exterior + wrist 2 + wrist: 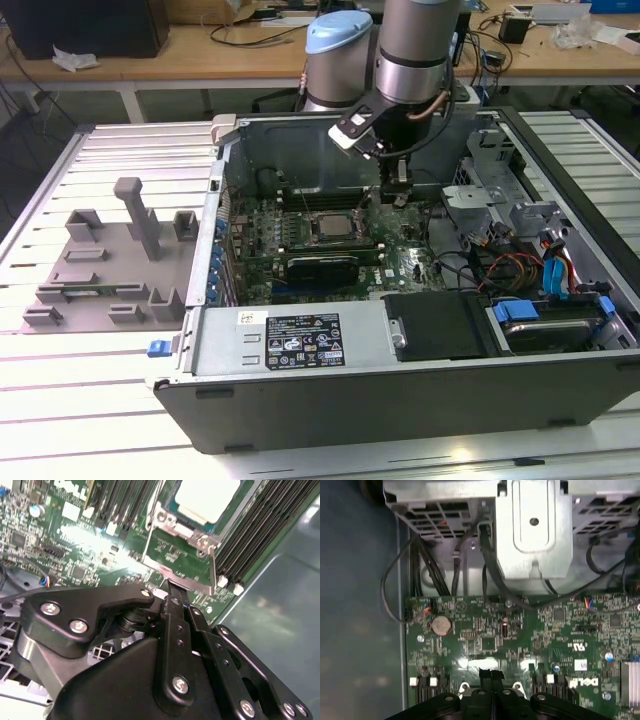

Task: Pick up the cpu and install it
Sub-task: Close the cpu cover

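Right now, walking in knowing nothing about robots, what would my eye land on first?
First, the big silver robot arm reaching down into an open computer case at the middle of the exterior view. Its black gripper, shut, hangs low over the green motherboard, and in the second wrist view the pale-topped cpu lies in its metal-framed socket just beyond it.

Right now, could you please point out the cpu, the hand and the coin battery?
cpu (207,499), second wrist view, middle of its pale metal top.
hand (491,672), first wrist view, midway between its fingertips.
coin battery (441,625), first wrist view, centre of its round face.
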Tool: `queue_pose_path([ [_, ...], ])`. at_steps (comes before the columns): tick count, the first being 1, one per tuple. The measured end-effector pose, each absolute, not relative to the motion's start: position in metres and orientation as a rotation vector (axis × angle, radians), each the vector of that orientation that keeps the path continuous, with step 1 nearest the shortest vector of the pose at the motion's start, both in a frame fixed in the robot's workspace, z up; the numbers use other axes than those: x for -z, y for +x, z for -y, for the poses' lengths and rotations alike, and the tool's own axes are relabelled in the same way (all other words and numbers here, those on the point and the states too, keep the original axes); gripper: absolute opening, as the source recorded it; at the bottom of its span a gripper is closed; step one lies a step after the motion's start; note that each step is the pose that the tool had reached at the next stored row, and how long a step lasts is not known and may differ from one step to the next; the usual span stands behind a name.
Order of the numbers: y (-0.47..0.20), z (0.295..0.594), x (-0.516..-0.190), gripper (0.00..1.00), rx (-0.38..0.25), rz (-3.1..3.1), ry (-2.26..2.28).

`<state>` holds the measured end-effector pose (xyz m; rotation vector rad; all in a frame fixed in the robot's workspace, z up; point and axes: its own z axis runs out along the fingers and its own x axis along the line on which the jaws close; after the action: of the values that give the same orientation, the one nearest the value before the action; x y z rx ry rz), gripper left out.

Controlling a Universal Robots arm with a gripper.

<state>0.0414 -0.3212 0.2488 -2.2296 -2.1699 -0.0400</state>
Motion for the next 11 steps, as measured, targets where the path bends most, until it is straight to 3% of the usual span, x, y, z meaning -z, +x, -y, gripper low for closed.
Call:
queue_pose_path([
  [11,0.014,0.321,-0.249,0.11,0.046,2.173,-2.232],
])
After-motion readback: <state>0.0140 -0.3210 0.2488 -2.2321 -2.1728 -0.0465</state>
